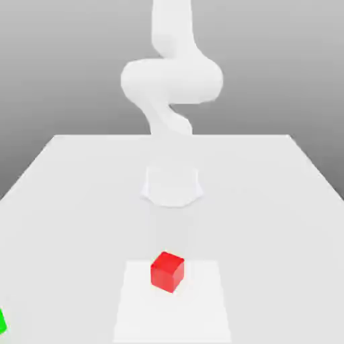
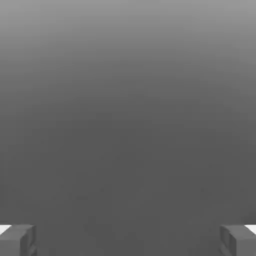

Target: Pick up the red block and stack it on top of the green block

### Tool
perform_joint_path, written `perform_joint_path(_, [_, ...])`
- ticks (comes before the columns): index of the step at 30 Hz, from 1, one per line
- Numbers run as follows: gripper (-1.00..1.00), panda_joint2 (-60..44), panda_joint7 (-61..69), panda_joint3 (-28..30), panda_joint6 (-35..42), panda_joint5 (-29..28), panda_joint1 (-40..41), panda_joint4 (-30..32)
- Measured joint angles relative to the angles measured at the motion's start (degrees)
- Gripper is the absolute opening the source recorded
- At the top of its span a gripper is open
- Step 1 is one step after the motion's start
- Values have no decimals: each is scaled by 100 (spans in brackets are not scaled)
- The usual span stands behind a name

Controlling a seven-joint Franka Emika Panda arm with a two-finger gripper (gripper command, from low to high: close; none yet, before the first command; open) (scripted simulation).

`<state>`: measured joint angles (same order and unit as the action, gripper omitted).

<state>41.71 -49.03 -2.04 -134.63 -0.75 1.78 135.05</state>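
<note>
Two grey fingertips (image 2: 17, 240) of the gripper (image 2: 128, 240) stand spread wide with nothing between them, so the pick has yet to begin: the small glossy red cube (image 1: 167, 271) sits alone on the white table (image 1: 269, 201), well apart from the bright green block (image 1: 2, 321) at the exterior view's left edge, and the next move calls for descending over the cube.

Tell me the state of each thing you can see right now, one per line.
red block: resting on the table, on a lighter square patch, not held, nothing on it.
green block: at the exterior view's left edge, mostly cut off, nothing visibly stacked on it.
end effector: open, fingertips far apart, nothing between them.
table: flat, carrying both blocks.
</note>
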Motion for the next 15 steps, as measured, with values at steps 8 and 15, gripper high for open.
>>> perform_joint_path(8, [0, -1594, -1198, -504, -1049, -272, 534, 1182])
perform_joint_path(15, [0, -3112, -2104, -635, -2060, -210, 788, 2285])
